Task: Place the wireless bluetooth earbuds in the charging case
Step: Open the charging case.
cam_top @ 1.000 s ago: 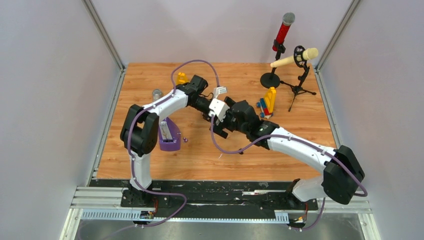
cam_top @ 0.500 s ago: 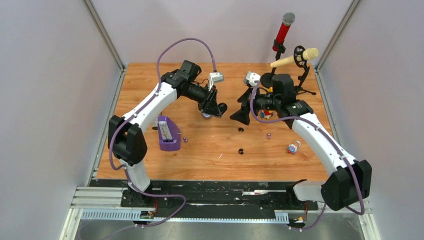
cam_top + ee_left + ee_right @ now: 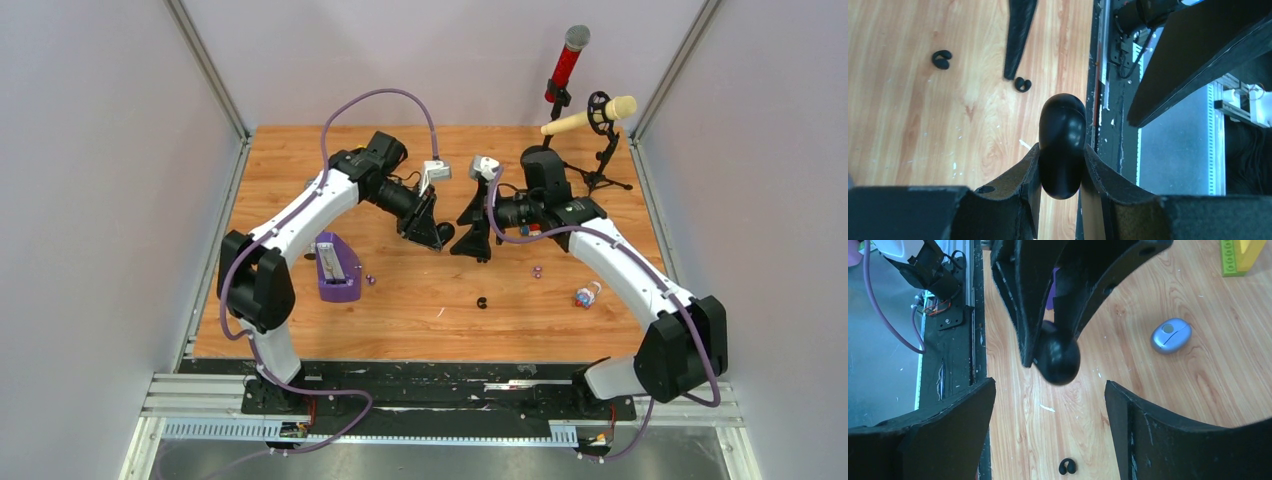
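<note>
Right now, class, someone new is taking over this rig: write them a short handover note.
Left gripper: shut on the black case, which looks closed, held off the table.
Right gripper: open, empty, facing that case.
Two black earbuds and two purple earbuds lie loose on the table.
Done: case picked up.
Left: open it, seat the earbuds.

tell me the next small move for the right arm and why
Probably ease the right gripper forward and close it on the free end of the black pebble-shaped charging case, to open it. The left gripper clamps that case, lid shut; the right jaws stand open just short of it; both black curled earbuds lie loose on the wooden table.
</note>
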